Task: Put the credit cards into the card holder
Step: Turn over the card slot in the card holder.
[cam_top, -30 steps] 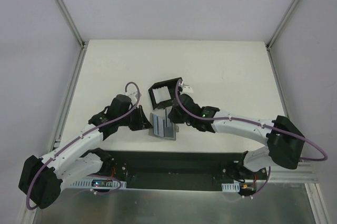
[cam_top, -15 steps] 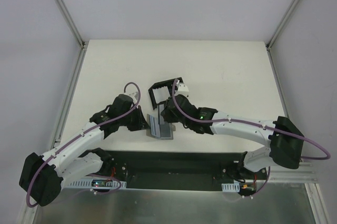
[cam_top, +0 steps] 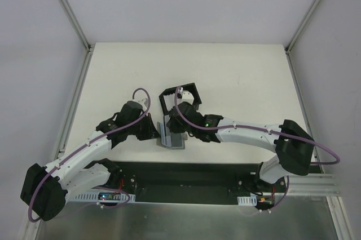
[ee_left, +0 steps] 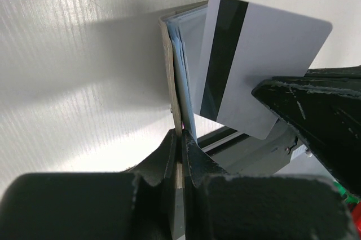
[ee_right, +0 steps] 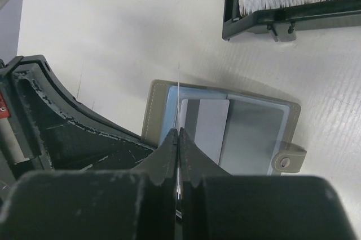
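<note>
The grey wallet (ee_right: 242, 133) lies open on the table, and my left gripper (ee_left: 181, 136) is shut on the edge of its cover (ee_left: 167, 65). My right gripper (ee_right: 179, 133) is shut on one credit card (ee_left: 265, 54), whose pale back with a black stripe shows in the left wrist view. That card stands on edge just over the wallet's clear sleeves. Another credit card (ee_right: 206, 124) sits in a sleeve. The black card holder (cam_top: 180, 98) stands just beyond the wallet (cam_top: 172, 138); its near wall (ee_right: 254, 26) shows in the right wrist view. Both grippers (cam_top: 158, 133) (cam_top: 174, 123) meet at the wallet.
The wallet's snap tab (ee_right: 287, 162) sticks out on its right side. The white table (cam_top: 242, 82) stretches beyond and to the right of the card holder. A black base rail (cam_top: 186, 175) runs along the near edge between the two arm bases.
My right arm has swung left, bringing its gripper and card over the wallet and uncovering the card holder's right side. The left gripper has stayed clamped on the wallet.
</note>
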Controlling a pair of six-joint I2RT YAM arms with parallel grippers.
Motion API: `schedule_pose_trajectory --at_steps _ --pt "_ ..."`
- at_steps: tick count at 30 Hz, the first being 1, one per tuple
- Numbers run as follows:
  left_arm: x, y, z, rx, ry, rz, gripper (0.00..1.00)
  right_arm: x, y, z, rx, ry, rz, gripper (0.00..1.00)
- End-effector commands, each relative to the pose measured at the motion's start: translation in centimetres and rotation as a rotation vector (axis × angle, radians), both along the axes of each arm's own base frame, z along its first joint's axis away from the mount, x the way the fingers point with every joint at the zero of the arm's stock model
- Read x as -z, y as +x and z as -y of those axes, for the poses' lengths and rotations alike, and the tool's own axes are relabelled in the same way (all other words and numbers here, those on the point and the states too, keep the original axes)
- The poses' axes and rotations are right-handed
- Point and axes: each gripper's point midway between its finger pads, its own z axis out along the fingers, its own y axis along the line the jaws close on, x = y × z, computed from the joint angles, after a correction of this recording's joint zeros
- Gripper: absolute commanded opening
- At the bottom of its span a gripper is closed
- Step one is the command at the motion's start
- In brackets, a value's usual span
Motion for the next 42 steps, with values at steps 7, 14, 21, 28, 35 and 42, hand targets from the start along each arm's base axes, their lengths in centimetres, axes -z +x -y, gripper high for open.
schedule_pose_trajectory --at_steps 7,14,21,28,35,42 --pt "-0.6 0.4 0.1 -0.013 0.001 0.018 0.0 -3.6 0.3 -1.2 -0.016 0.082 0.06 0.0" --pt "-0.6 0.4 0.1 -0.016 0.001 0.02 0.0 -3.6 0.0 -1.5 -0.027 0.082 0.056 0.0" --pt "-0.6 0.5 0.1 -0.015 0.002 0.021 0.0 -3.6 -0.2 -1.9 -0.035 0.081 0.06 0.0" --pt "-0.3 0.4 -0.1 -0.021 0.011 0.015 0.0 -5.7 0.1 -1.6 -0.017 0.135 0.102 0.0" --pt "-0.5 0.6 -0.1 -0.031 0.011 0.023 0.0 -4.5 0.1 -1.9 -0.013 0.113 0.078 0.0" --pt "-0.4 0.6 -0.1 -0.03 0.012 0.023 0.0 -2.5 -0.1 -2.5 -0.026 0.091 0.047 0.0"
